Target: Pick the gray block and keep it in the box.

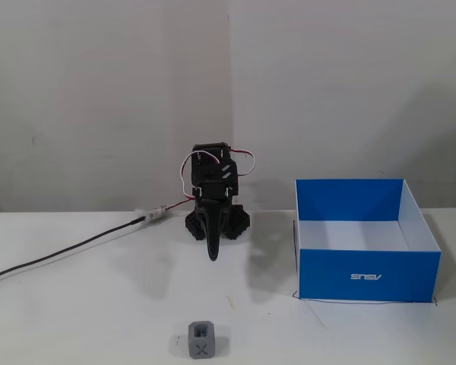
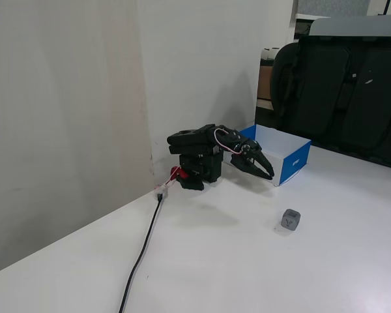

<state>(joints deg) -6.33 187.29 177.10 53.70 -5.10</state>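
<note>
The block (image 1: pixel 203 339) is sat on the bench (image 1: pixel 83 319) at about 6 o'clock from the arm in a fixed view, well apart from everything. The box (image 1: pixel 365 275) is parked at 3 o'clock. The pincer (image 2: pixel 266 171) is seen slightly apart, nothing gripped, pointed toward the box in the other fixed view.

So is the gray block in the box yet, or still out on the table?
Out. The gray block sits on the bare table, apart from the box, whose white inside looks empty. The gripper holds nothing.
</note>
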